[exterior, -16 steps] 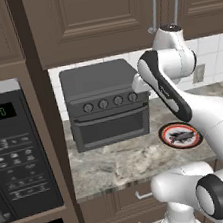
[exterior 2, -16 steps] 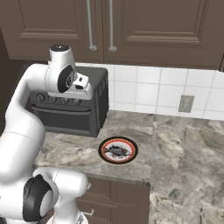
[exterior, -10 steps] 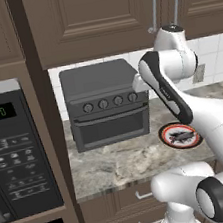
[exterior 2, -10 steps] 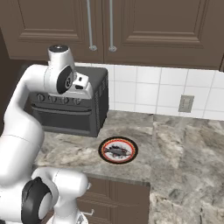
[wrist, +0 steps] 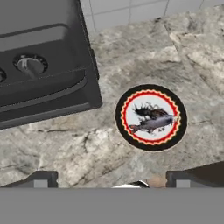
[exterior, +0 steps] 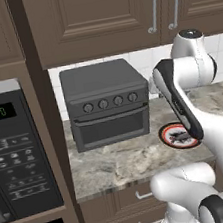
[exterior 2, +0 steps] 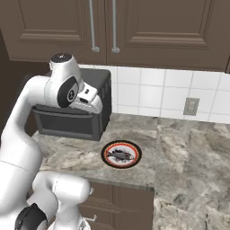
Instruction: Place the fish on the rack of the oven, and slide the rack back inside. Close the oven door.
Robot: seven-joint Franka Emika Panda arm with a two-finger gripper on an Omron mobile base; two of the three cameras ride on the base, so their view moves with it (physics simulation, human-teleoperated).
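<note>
The small dark fish point(wrist: 153, 122) lies on a round red-rimmed white plate point(wrist: 124, 114) on the marble counter. In the base views the fish point(exterior 2: 119, 155) point(exterior: 180, 135) sits to the right of the toaster oven. My gripper point(wrist: 111, 180) hovers well above the counter, looking down at the plate. Its two dark fingertips point(wrist: 41, 178) stand wide apart with nothing between them, so it is open. The oven and its closed door are in view; its rack is out of view.
A dark grey four-knob toaster oven point(exterior: 107, 104) point(exterior 2: 72, 123) point(wrist: 39, 83) stands on the counter left of the plate. A black microwave point(exterior: 15, 148) with a keypad is built in at far left. Brown cabinets point(exterior 2: 157, 31) hang overhead. Bare counter point(exterior 2: 193, 152) stretches to the right.
</note>
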